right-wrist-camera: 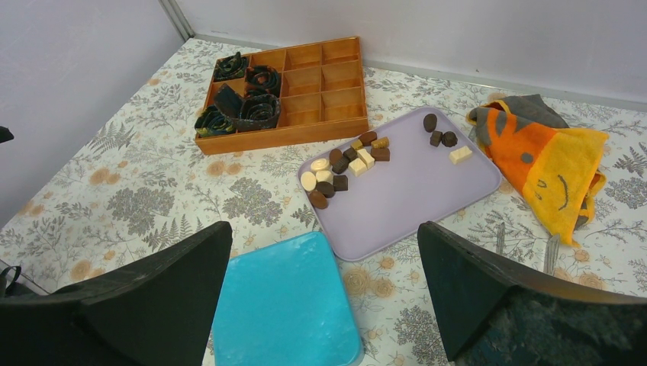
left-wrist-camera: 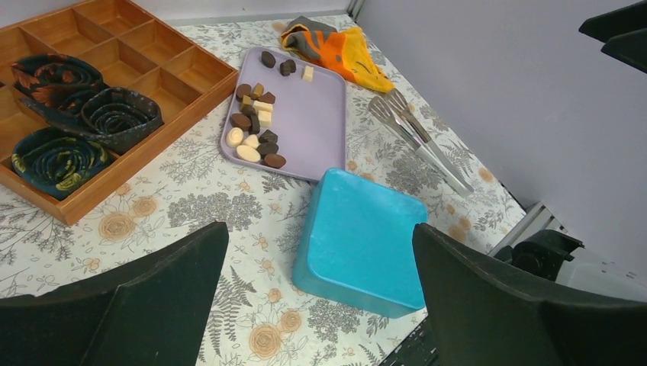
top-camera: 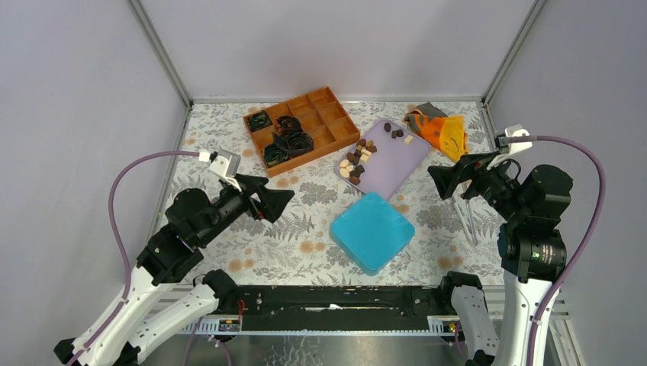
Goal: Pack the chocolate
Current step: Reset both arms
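1. Top: high behind the near edge, looking down on the whole counter (top-camera: 305,221).
2. Left wrist: low, close, facing forward-right.
3. Right wrist: low, close, facing forward-left; all views share tray (right-wrist-camera: 427,191) and blue box (right-wrist-camera: 282,305).

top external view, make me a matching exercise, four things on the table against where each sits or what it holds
Things
1. brown wooden divided box
2. pale purple plastic tray
3. turquoise square plastic container
4. orange and grey cloth

Place or contents
a. holds the small chocolate pieces
b. lies in the far right corner
c. sits closest to the near edge
d. holds the dark patterned rolls of fabric

Pairs: 1-d, 2-a, 3-c, 4-b
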Tool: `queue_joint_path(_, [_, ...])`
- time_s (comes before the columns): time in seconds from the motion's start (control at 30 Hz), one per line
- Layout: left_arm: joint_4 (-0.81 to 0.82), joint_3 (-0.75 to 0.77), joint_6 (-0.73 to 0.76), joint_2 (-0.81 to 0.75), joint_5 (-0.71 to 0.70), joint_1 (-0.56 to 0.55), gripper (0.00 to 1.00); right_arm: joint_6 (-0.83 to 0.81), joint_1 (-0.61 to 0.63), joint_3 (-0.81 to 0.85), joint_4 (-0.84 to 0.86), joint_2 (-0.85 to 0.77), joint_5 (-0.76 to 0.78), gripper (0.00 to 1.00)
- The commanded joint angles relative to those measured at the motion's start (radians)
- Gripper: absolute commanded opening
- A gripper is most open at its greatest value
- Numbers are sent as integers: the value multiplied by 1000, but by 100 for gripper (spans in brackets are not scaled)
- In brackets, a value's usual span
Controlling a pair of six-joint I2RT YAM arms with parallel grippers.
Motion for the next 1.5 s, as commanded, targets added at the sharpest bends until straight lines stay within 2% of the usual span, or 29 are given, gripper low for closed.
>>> queue_joint_path(0.0, [31,-14,28,5,-40,3,99,-3,-7,15,47,-5,4,100])
queue_joint_path(0.47, [38,3,10,-1,-16,4,99,10,-7,14,52,-5,2,100])
queue_joint_path(0.57, [51,26,-3,-11,30,3,99,41,-7,32,52,-5,4,100])
queue_joint_path(0.8, [48,67,-8,-17,33,3,99,136,-7,103,46,4,51,100])
queue_joint_path(1.2, [100,53,-37,-46,108,3,99,160,-7,121,41,0,69,100])
queue_joint_path(1.47, [159,117,-74,-24,175,3,99,124,-7,114,60,5,-65,100])
